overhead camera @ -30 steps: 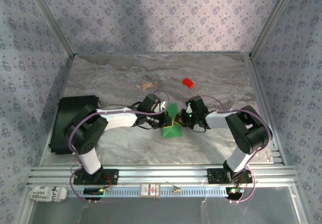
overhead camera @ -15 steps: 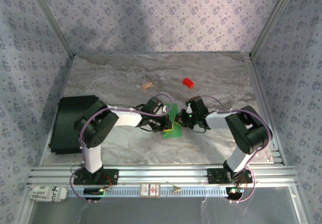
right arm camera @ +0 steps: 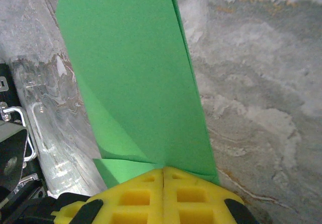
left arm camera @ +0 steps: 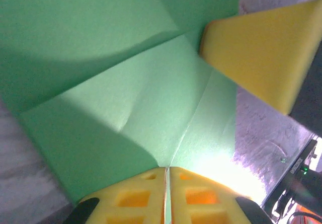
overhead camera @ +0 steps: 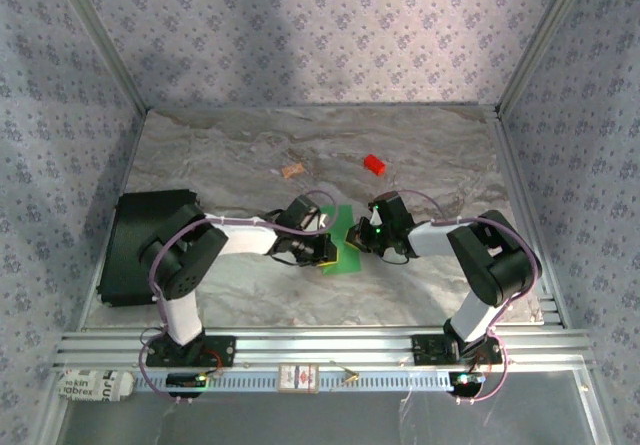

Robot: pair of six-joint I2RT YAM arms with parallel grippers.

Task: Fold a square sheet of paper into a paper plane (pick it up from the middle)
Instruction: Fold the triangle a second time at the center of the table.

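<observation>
We are mid-fold: the left gripper (left arm camera: 167, 178) is slightly open and the right gripper (right arm camera: 163, 176) pinches the paper (left arm camera: 126, 98) tight, and next comes another fold.

We watch the left pincer (overhead camera: 329, 251) slide down toward the near edge of the green sheet (overhead camera: 347, 249), its arm swinging in with it, and the sheet's raised far flap settles flatter.

A lab test cell: marble-look table (overhead camera: 250, 155), aluminium frame (overhead camera: 320, 345), patterned fabric walls (overhead camera: 320, 35).
</observation>
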